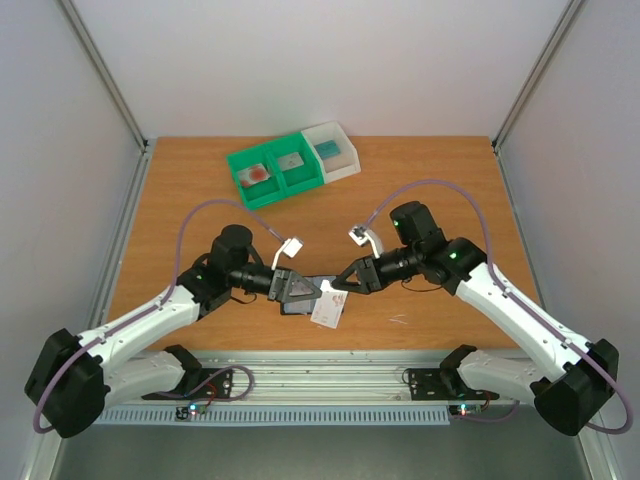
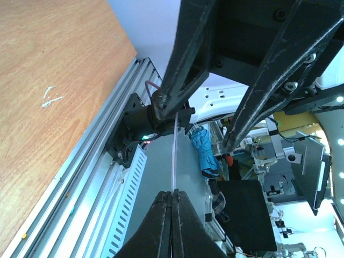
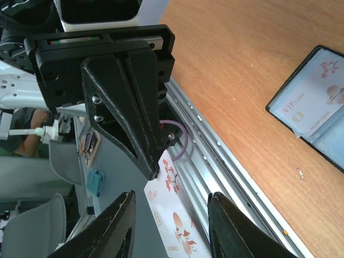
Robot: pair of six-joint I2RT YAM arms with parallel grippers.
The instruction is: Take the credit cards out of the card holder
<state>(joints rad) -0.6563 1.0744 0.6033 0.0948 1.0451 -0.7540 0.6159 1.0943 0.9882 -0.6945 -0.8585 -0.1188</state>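
My left gripper [image 1: 298, 289] is shut on a credit card [image 1: 328, 311], whitish with red blossoms, and holds it above the table near the front. The left wrist view shows that card edge-on [image 2: 174, 156] between the shut fingertips of the left gripper [image 2: 172, 192]. My right gripper [image 1: 346, 279] is open, and in the right wrist view [image 3: 172, 198] its fingers stand either side of the card [image 3: 180, 228] without touching it. The card holder [image 3: 317, 102] lies open on the table with a VIP card in its pocket. It is partly hidden under the grippers in the top view [image 1: 318, 286].
A green bin [image 1: 275, 172] and a white bin [image 1: 335, 150] stand at the back centre, the green one holding a card with a red blotch [image 1: 258, 173]. The aluminium rail [image 1: 330, 375] runs along the near table edge.
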